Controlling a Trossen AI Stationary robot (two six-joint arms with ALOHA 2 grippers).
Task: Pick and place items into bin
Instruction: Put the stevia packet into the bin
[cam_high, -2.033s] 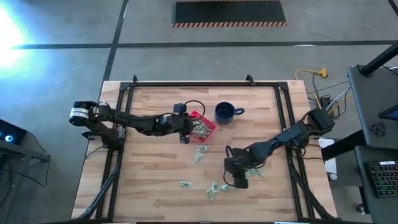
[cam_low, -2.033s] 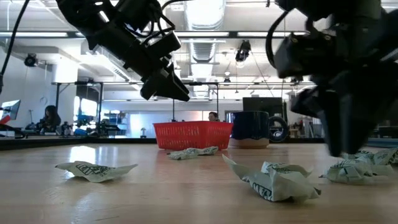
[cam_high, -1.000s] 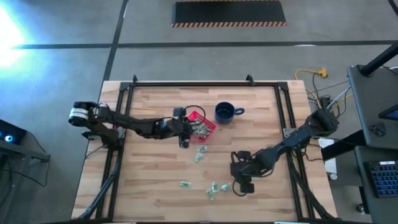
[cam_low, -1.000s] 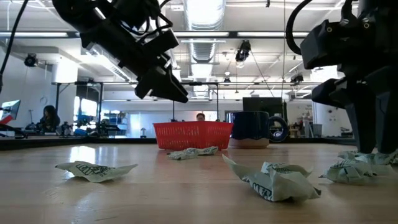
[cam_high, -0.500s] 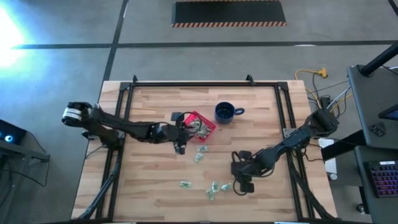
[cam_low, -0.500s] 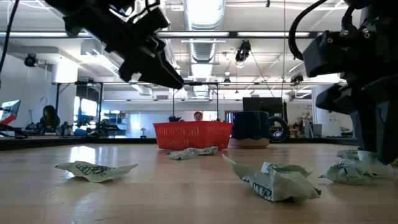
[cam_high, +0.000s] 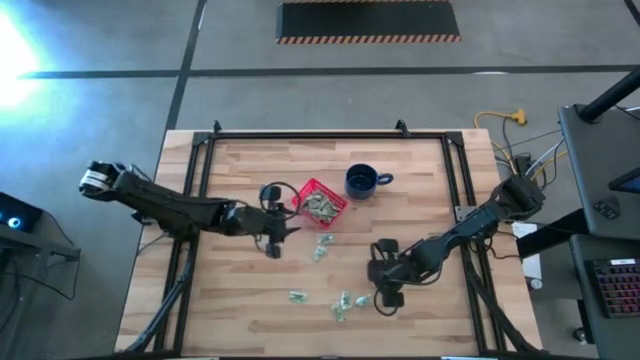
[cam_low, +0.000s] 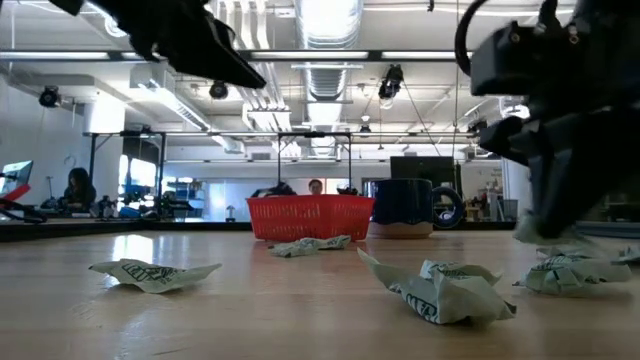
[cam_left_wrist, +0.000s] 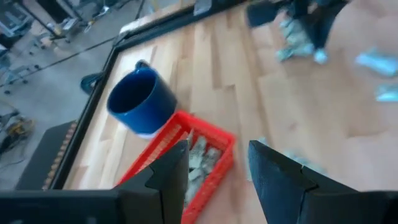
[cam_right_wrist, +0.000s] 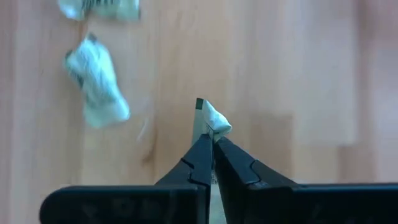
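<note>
Your left arm is pulling back from the bin (cam_high: 322, 201) toward the tabletop's (cam_high: 250, 290) left side, its left tool (cam_high: 272, 226) spread and carrying nothing, while the right tool (cam_high: 388, 290) is now pressing together on a wrapped piece (cam_right_wrist: 210, 118) at the near right. You are carrying that piece with the bin lying up and to the left of the right tool, beside the blue mug (cam_high: 360, 181). Several items (cam_high: 321, 205) are already sitting in the bin; loose ones (cam_high: 344, 303) are lying just left of your right tool.
</note>
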